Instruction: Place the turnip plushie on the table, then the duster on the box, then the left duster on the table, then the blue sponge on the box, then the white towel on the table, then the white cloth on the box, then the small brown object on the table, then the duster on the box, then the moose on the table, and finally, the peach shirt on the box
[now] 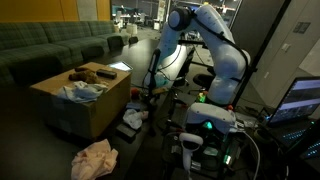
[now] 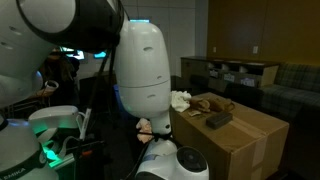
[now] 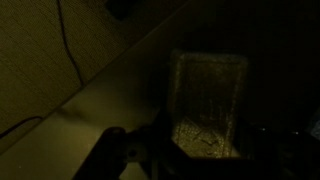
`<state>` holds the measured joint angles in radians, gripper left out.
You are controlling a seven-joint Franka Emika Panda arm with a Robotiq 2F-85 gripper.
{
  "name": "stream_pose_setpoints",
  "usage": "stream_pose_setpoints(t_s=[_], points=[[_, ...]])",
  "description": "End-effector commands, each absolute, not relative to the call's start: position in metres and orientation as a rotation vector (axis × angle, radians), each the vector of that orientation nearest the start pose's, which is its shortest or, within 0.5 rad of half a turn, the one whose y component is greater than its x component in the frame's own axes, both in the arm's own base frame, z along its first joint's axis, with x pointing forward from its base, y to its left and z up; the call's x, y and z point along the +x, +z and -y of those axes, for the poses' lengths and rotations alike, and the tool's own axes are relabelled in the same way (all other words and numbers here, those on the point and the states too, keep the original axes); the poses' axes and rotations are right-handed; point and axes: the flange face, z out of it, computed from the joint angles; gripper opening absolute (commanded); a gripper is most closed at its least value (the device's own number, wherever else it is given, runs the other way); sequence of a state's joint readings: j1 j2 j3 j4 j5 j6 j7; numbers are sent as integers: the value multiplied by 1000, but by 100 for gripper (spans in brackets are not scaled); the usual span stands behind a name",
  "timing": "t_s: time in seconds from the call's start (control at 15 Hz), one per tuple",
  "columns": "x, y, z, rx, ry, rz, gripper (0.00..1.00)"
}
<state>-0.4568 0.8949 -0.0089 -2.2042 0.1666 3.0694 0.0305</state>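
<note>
The tan cardboard box [image 1: 80,100] [image 2: 240,140] shows in both exterior views. On its top lie the dark brown moose [image 1: 84,74] [image 2: 210,103] and the bluish white towel [image 1: 82,91] [image 2: 180,98]. The peach shirt [image 1: 94,158] lies crumpled on the table in front of the box. My gripper [image 1: 152,78] hangs low, to the right of the box. The wrist view is very dark. In it a pale speckled rectangular thing [image 3: 205,100] stands right at my gripper [image 3: 205,152]; whether the jaws touch it I cannot tell. The table shows under the box in an exterior view.
A green couch [image 1: 50,45] runs behind the box. A small dark flat object [image 2: 218,120] lies on the box top. A white item [image 1: 131,119] sits low beside the box. The robot's white arm [image 2: 140,70] blocks much of an exterior view. A cable [image 3: 66,45] crosses the wrist view.
</note>
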Motion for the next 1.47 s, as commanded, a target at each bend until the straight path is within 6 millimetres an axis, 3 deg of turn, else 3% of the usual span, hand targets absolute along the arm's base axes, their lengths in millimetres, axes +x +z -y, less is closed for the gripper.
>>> stream_pose_setpoints(t_s=[0.0,0.27,0.67,1.2,1.4], points=[[426,15,222,-3012,64,-964,32],[426,65,215,-3061,61,-931,32],[435,155,196,-3188,-18,-876,32],[484,278,166,-3379,-203,-700,32],[511,310,147,-3404,-274,-569,32]])
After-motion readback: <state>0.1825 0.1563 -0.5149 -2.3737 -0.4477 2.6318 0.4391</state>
